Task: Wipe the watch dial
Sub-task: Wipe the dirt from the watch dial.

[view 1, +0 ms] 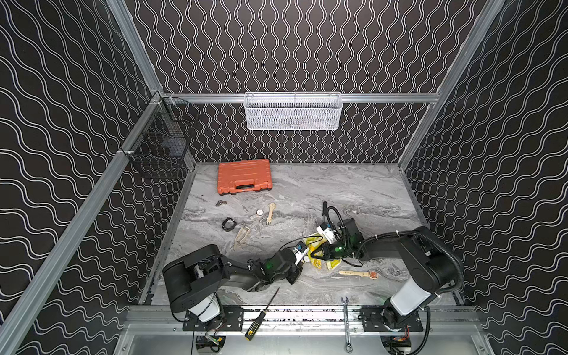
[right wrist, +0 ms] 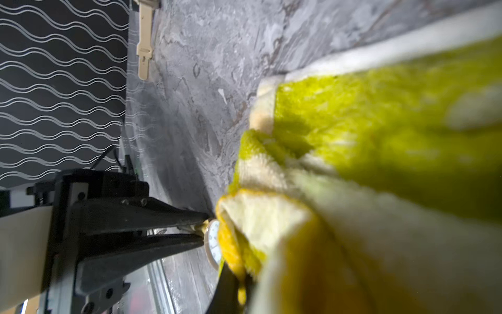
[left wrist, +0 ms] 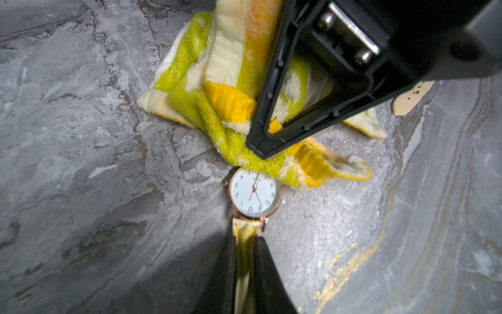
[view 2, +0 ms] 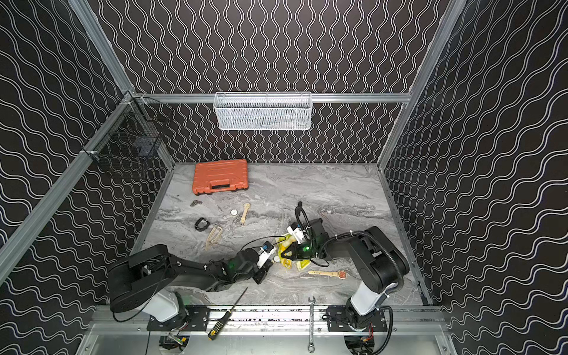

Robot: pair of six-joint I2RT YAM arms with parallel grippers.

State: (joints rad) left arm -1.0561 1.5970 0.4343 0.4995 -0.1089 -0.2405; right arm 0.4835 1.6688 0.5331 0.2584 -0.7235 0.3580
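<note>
Left end effector (left wrist: 245, 243): closed narrow on the strap (left wrist: 244, 228) of the watch (left wrist: 254, 193), face exposed, over the tabletop (left wrist: 81, 163). I cannot tell if it rests there. My right end effector (left wrist: 262, 146): clamped on the yellow cloth (left wrist: 190, 89), whose fold touches the watch's rim.

Random clutter on my marble counter (view 1: 353, 190): orange case (view 1: 244, 176) at the back left, with a black band (view 1: 228, 223) and a beige strap (view 1: 241, 238) in front of it. There's a tan strip (view 1: 358, 273) with a reddish end nearer the front. Screwdriver (view 1: 261, 315) and wrench (view 1: 346, 322) lie at the front edge. A white mesh basket (view 1: 292, 112) and a black wire basket (view 1: 159, 144) hang above.
</note>
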